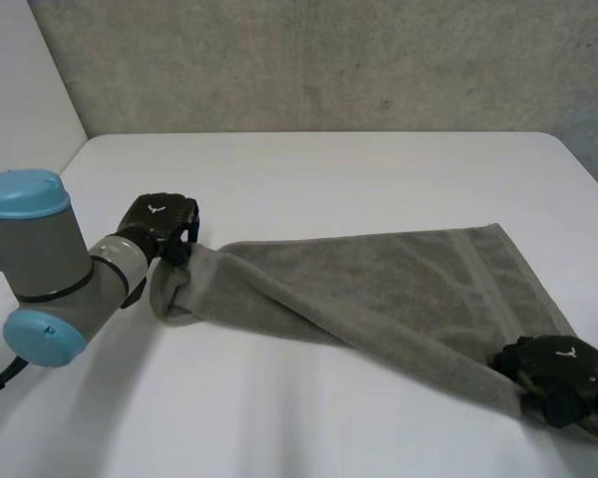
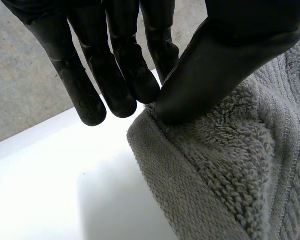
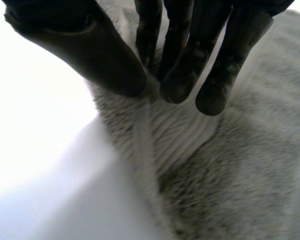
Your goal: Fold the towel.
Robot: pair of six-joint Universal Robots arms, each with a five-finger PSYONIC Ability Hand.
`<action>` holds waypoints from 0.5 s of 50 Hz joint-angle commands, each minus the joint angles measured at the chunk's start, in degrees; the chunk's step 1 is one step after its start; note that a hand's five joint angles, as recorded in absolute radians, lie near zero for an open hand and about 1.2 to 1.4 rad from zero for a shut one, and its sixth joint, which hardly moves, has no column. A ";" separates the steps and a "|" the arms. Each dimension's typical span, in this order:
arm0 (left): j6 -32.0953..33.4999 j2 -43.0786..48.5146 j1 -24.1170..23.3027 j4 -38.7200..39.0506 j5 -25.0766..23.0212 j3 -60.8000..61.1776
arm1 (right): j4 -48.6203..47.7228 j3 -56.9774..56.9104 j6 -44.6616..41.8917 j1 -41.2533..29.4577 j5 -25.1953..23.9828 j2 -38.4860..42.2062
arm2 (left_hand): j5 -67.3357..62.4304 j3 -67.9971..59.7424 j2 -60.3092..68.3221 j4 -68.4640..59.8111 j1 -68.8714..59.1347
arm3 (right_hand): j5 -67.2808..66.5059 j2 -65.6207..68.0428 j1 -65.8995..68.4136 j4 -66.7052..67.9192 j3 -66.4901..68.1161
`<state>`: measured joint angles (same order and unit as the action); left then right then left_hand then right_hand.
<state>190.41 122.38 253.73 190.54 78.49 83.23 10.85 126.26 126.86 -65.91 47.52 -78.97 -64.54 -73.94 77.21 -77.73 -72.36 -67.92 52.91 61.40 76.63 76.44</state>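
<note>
Grey and capped in light blue, the left arm is seen at the left edge of a white table, its black left hand closed on one bunched end of a grey towel. From that hand the towel is drawn out in a long, twisted band across the table towards the right hand, by which the opposite end is gripped at a near corner. The far part of the cloth is spread flat on the tabletop, a woven stripe being visible close to its right-hand edge. In the left wrist view, the towel's hemmed edge is pinched between the thumb and the nearest finger, while the other fingers are held almost straight and clear of the cloth, above the table. In the right wrist view, a ridge of towel is nipped between the thumb and the fingertips, with the cloth gathered into folds under the palm and bare table beside it. A rough grey wall is seen behind the table.
</note>
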 commanded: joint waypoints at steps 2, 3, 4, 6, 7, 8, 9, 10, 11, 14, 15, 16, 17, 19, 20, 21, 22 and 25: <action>-0.66 -2.15 -0.08 -0.08 0.00 0.26 | 4.35 -7.25 7.09 -1.50 -1.38 -7.87 | -5.46 -6.06 2.79 -2.27 -7.64 | -2.08 27.09 18.60 3.37 3.56; -1.00 -2.84 -0.17 -0.26 0.00 0.35 | 4.79 -8.91 8.48 -1.94 -2.25 -8.74 | -5.46 -6.06 2.79 -2.27 -7.64 | -2.08 27.09 18.60 3.37 3.56; -1.62 -3.90 -0.08 -0.87 -0.09 0.61 | 4.97 -10.84 9.89 -2.20 -2.69 -9.62 | -5.46 -6.06 2.79 -2.27 -7.64 | -2.08 27.09 18.60 3.37 3.56; -2.14 -4.86 -0.08 -1.57 -0.26 0.96 | 5.66 -12.77 11.03 -2.56 -2.96 -11.02 | -5.46 -6.06 2.79 -2.27 -7.64 | -2.08 27.09 18.60 3.37 3.56; -2.76 -6.00 0.00 -2.27 -0.44 1.14 | 6.71 -14.97 12.17 -2.82 -3.05 -12.69 | -5.46 -6.06 2.79 -2.27 -7.64 | -2.08 27.09 18.60 3.37 3.56; -2.76 -6.02 0.01 -2.28 -0.44 1.14 | 6.72 -14.99 12.18 -2.82 -3.05 -12.70 | -5.46 -6.06 2.79 -2.27 -7.64 | -2.08 27.09 18.60 3.37 3.56; -3.37 -7.32 -0.08 -3.06 -0.53 1.49 | 8.20 -17.60 13.14 -3.08 -3.05 -14.36 | -5.46 -6.06 2.79 -2.27 -7.64 | -2.08 27.09 18.60 3.37 3.56; -3.38 -7.33 -0.08 -3.07 -0.53 1.49 | 8.22 -17.62 13.15 -3.09 -3.05 -14.37 | -5.46 -6.06 2.79 -2.27 -7.64 | -2.08 27.09 18.60 3.37 3.56; -3.90 -9.25 0.09 -3.77 -0.62 1.93 | 10.13 -20.58 14.02 -3.17 -3.22 -15.77 | -5.46 -6.06 2.79 -2.27 -7.64 | -2.08 27.09 18.60 3.37 3.56; -5.31 -14.98 0.71 -4.92 -0.79 2.99 | 14.28 -27.29 15.96 -3.26 -3.40 -17.89 | -5.46 -6.06 2.79 -2.27 -7.64 | -2.08 27.09 18.60 3.37 3.56; -6.10 -17.33 1.14 -5.00 -0.88 3.51 | 16.11 -30.16 17.09 -3.26 -3.66 -18.76 | -5.46 -6.06 2.79 -2.27 -7.64 | -2.08 27.09 18.60 3.37 3.56; -6.97 -19.62 1.32 -5.01 -1.05 3.78 | 17.26 -32.28 17.98 -3.44 -3.84 -19.38 | -5.46 -6.06 2.79 -2.27 -7.64 | -2.08 27.09 18.60 3.37 3.56; -6.98 -19.64 1.32 -5.01 -1.06 3.78 | 17.27 -32.30 17.99 -3.44 -3.84 -19.38 | -5.46 -6.06 2.79 -2.27 -7.64 | -2.08 27.09 18.60 3.37 3.56; -8.47 -21.92 1.50 -5.01 -1.58 3.87 | 17.89 -33.18 18.34 -3.70 -3.84 -19.56 | -5.46 -6.06 2.79 -2.27 -7.64 | -2.08 27.09 18.60 3.37 3.56; -8.48 -21.92 1.50 -5.01 -1.58 3.87 | 17.89 -33.01 18.42 -4.05 -3.67 -19.21 | -5.46 -6.06 2.79 -2.27 -7.64 | -2.08 27.09 18.60 3.37 3.56; -9.00 -22.10 1.67 -5.01 -1.93 4.13 | 17.80 -31.96 18.16 -4.66 -3.58 -18.95 | -5.46 -6.06 2.79 -2.27 -7.64 | -2.08 27.09 18.60 3.37 3.56; -9.01 -22.10 1.68 -5.01 -1.93 4.13 | 17.80 -31.95 18.16 -4.67 -3.58 -18.94 | -5.46 -6.06 2.79 -2.27 -7.64 | -2.08 27.09 18.60 3.37 3.56; -9.36 -21.92 2.03 -4.92 -2.29 5.19 | 17.27 -28.52 17.72 -6.69 -3.14 -17.10 | -5.46 -6.06 2.79 -2.27 -7.64 | 35.20 -10.19 -18.68 -33.91 -33.72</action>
<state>182.40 101.45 255.18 185.45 77.02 87.16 28.32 94.00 145.01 -69.96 43.83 -98.23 -64.54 -74.28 77.21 -77.74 -72.36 -65.60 51.44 58.51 73.77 73.23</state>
